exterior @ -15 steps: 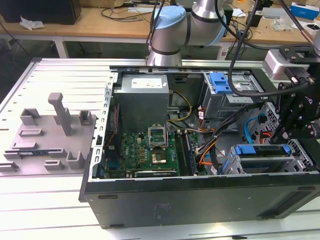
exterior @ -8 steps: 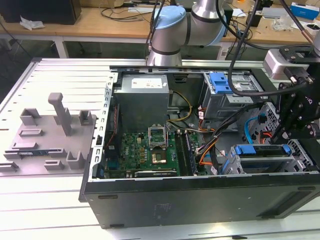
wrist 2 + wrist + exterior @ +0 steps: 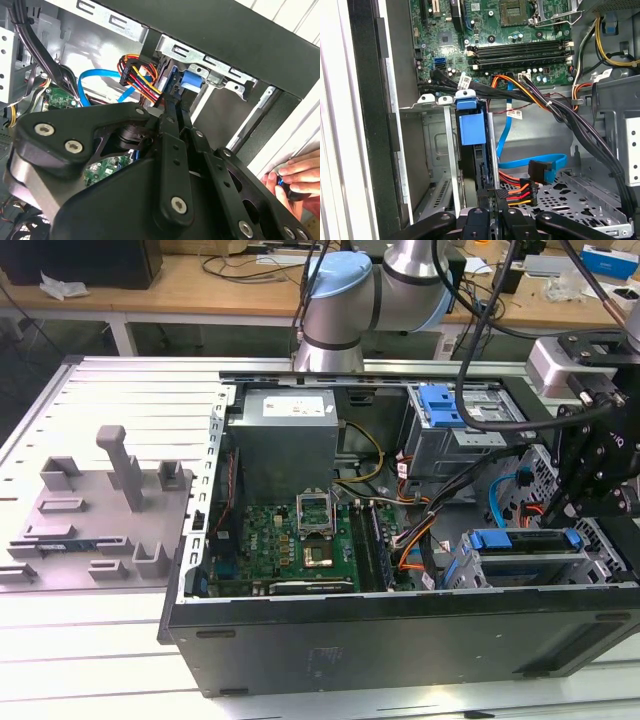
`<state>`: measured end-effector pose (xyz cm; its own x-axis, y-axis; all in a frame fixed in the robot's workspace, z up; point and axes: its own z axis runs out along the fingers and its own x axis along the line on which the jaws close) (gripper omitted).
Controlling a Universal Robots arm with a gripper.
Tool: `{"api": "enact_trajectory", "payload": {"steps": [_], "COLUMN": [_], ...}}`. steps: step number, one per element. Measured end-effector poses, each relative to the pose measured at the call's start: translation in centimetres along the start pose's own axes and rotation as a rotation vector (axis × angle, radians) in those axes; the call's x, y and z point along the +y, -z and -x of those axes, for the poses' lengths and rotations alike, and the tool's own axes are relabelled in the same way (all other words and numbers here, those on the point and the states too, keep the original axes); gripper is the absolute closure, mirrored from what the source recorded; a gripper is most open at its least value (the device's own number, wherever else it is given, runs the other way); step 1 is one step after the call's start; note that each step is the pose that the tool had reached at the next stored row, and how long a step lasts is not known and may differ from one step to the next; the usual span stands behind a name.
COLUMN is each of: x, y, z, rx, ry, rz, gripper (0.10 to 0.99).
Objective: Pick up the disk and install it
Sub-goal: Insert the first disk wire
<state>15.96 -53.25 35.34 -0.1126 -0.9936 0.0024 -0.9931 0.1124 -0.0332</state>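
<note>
The gripper [image 3: 489, 194] looks clamped on the thin rear edge of the disk [image 3: 470, 127], which sits edge-on in the drive bay [image 3: 436, 145] at a corner of the open computer case [image 3: 400, 635], its blue plastic carrier lined up with the sheet-metal slot. The likeliest trouble, as I judge it, is a skewed fit. The bay's folded steel walls are hard and narrow, and a slightly tilted carrier could jam or flex its softer plastic frame. The power cable bundle [image 3: 519, 187] (red, orange and yellow wires ending in a black plug) lies just beside the gripper. The flat, glossy blue data cable [image 3: 535, 162] loops near it, and either could snag or get pinched against the perforated metal floor. In the second wrist view a person's hands are off past the white table surface, beyond the black linkage, which is a hazard should the arm swing that way.
</note>
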Motion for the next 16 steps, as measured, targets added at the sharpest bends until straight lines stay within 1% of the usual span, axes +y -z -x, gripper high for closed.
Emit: {"api": "enact_trajectory", "payload": {"steps": [16], "x": [0.06], "y": [-0.27], "z": [-0.01], "rx": [0.0000], "ry": [0.000], "rz": [0.001], "gripper": [0.922]}}
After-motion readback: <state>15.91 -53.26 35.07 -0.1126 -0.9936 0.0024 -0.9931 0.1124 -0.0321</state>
